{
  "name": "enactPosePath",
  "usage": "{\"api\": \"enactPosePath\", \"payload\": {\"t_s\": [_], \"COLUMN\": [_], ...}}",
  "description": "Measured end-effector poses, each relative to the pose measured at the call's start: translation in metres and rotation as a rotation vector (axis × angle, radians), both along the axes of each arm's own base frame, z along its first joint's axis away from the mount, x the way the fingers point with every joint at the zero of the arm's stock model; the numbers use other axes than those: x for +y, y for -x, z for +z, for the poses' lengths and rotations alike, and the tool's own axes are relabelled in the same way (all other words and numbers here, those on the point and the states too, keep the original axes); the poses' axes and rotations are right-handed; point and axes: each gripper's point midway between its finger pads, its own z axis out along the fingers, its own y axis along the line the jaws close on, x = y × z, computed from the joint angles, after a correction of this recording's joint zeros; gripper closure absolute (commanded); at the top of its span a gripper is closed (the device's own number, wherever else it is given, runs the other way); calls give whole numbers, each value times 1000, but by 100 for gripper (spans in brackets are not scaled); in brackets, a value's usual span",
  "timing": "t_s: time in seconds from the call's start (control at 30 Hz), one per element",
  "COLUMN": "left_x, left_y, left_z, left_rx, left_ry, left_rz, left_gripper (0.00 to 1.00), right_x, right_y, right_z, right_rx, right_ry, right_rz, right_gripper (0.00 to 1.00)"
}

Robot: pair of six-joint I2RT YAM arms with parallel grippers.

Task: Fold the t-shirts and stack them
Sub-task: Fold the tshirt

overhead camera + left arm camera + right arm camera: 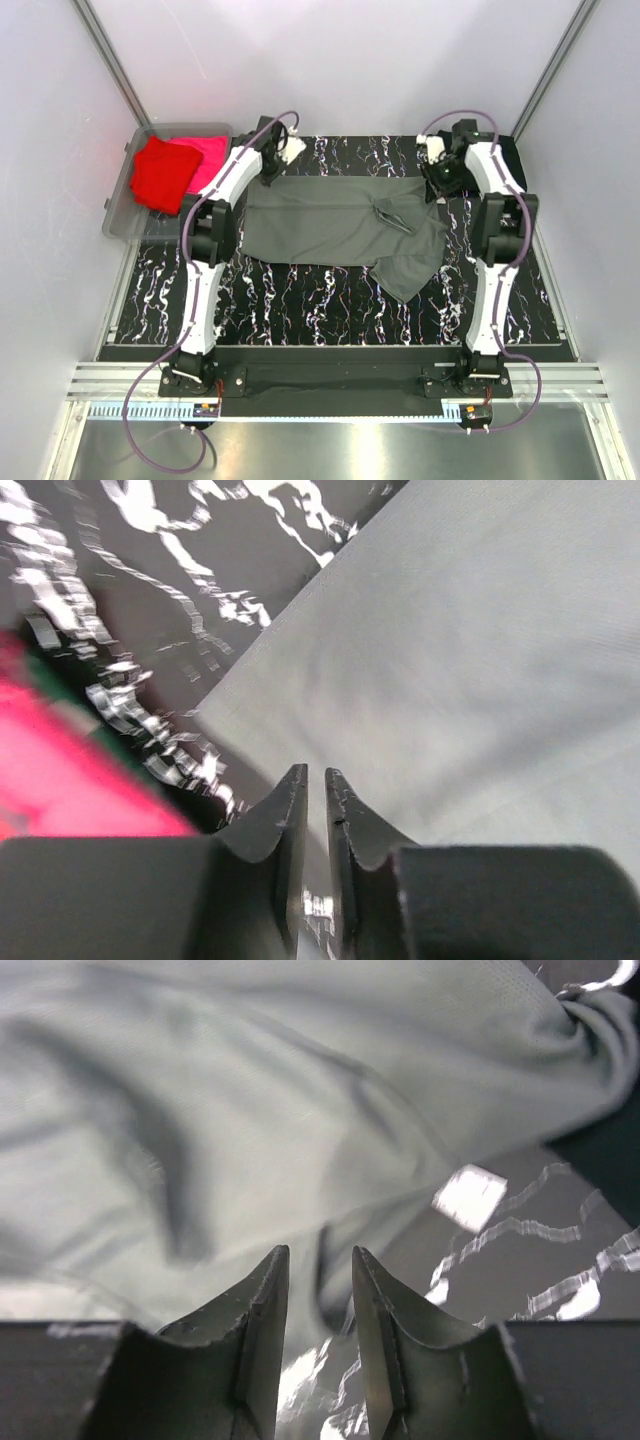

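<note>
A dark grey t-shirt (340, 225) lies spread on the black marbled mat (300, 300), with a sleeve trailing toward the near right. My left gripper (272, 170) is low at its far left corner. In the left wrist view the jaws (314, 772) stand a narrow slit apart over the cloth (480, 660), with nothing between them. My right gripper (440, 180) is at the shirt's far right corner. Its jaws (320, 1250) are parted, with the shirt's folded edge (250, 1090) just beyond the tips and bare mat showing in the gap.
A clear bin (120, 215) at the far left holds a red t-shirt (160, 175) and a pink one (208, 160); the pink cloth (60, 770) shows in the left wrist view. A black cloth shape (515, 160) lies behind the right arm. Cage walls stand on both sides.
</note>
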Motion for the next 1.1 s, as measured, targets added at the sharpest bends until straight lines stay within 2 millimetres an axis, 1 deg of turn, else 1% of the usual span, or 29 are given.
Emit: {"api": "enactPosePath", "payload": {"t_s": [0.07,0.13,0.2,0.23,0.27,0.33,0.43,0.47,0.53,0.57,0.63,0.67,0.77,0.83,0.93,1.07,1.1], "left_x": [-10,-25,-36,-44,-50,-56,-52,-49,-44,-41,-38,-37,-35,-36,-36,-37,-37], "left_y": [7,14,21,25,29,39,55,61,73,78,83,85,89,88,88,86,86], "left_z": [28,60,83,91,94,90,63,53,38,32,27,27,31,38,47,52,52], "left_rx": [-40,-96,-135,-149,-152,-132,-52,-21,33,53,71,78,75,61,43,26,25], "left_ry": [18,45,72,89,107,131,143,140,132,128,126,125,130,137,144,151,151], "left_rz": [-17,-40,-57,-67,-73,-80,-64,-55,-44,-39,-33,-31,-28,-28,-30,-32,-32], "left_gripper": [83,86,88,88,89,89,89,89,89,89,89,89,90,90,90,90,90], "right_x": [5,9,17,24,33,51,79,84,90,89,85,82,79,77,77,82,84], "right_y": [9,14,12,9,6,3,-4,-5,-6,-5,-4,-4,-5,-8,-6,10,13], "right_z": [27,52,68,73,73,64,33,23,0,-14,-24,-28,-29,-29,-30,-37,-37], "right_rx": [-51,-105,-154,-176,-188,-182,-142,-126,-89,-61,-41,-33,-33,-41,-38,-1,-2], "right_ry": [-15,-22,-22,-21,-18,-16,-13,-9,0,8,20,24,31,32,37,45,47], "right_rz": [21,39,58,71,86,117,158,164,168,162,152,147,139,135,135,150,155], "right_gripper": [60,60,62,62,63,63,64,65,65,65,65,65,66,65,66,66,67]}}
